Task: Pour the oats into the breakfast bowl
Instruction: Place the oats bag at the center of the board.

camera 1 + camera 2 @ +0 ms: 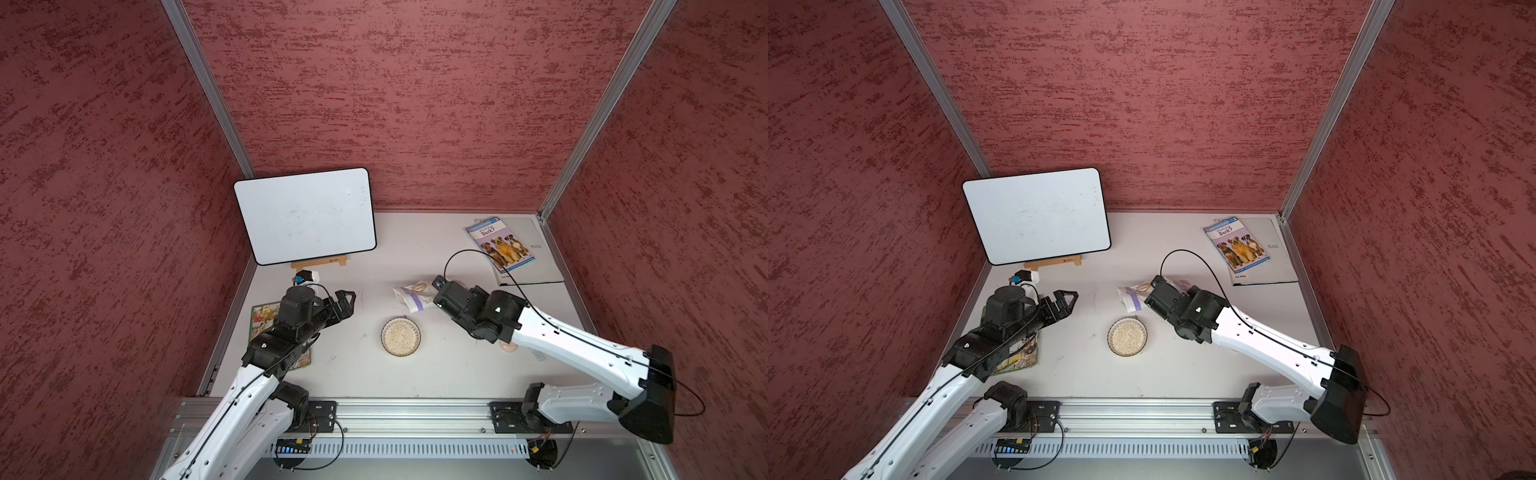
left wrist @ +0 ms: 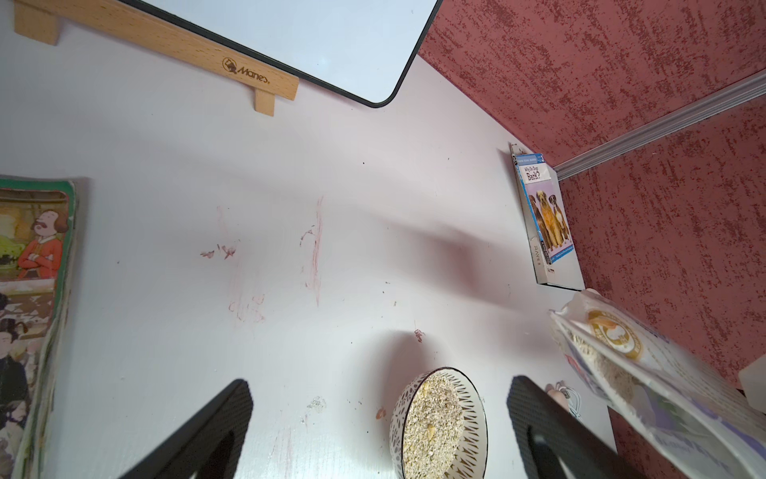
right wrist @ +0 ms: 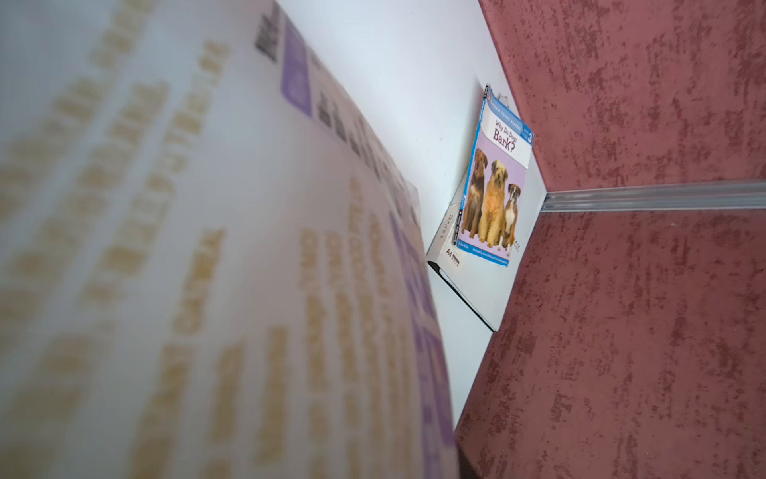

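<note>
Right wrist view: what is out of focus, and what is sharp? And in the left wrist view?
Right wrist view: the oatmeal pouch is blurred; the dog book is sharp. Left wrist view: breakfast bowl sharp, pouch partly smeared.

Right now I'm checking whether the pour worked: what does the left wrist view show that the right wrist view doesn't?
Only the left wrist view: the breakfast bowl filled with oats, the whiteboard on its wooden stand, a comic book, and the open left gripper. Only the right wrist view: a blurred close-up of gold print on the pouch, filling most of the frame. Both: the pouch, the dog book and the red wall.
</note>
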You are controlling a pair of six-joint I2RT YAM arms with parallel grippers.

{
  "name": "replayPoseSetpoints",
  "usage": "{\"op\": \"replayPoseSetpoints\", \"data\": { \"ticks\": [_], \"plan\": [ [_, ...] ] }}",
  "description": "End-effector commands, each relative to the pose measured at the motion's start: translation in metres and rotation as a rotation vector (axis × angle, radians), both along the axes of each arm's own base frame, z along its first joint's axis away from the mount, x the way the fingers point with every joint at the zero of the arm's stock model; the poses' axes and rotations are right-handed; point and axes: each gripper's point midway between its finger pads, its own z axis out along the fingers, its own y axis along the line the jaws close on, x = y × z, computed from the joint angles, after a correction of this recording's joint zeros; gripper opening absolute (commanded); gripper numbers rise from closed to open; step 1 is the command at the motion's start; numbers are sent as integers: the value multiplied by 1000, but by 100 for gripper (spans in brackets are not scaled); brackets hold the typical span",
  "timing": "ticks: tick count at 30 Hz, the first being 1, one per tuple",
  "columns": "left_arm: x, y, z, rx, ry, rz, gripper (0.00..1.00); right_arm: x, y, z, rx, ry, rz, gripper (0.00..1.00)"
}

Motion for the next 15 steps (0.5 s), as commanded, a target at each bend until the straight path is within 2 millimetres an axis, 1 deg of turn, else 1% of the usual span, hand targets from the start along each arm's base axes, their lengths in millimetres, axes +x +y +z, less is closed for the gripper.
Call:
{"op": "replayPoseSetpoints", "data": {
  "ticks": [1, 6, 9, 15],
  "plan": [
    [1, 2, 14, -15, -22, 19, 100, 16, 24, 26, 300, -52, -68, 0],
    [1, 3, 17, -18, -24, 21, 100, 23, 36, 24, 451, -27, -127, 0],
    [0, 3, 16, -17, -19, 20, 100, 24, 47, 20, 539, -7, -138, 0],
    [0, 2, 17, -18, -20, 20, 100, 23, 58, 17, 718, -7, -194, 0]
  ]
}}
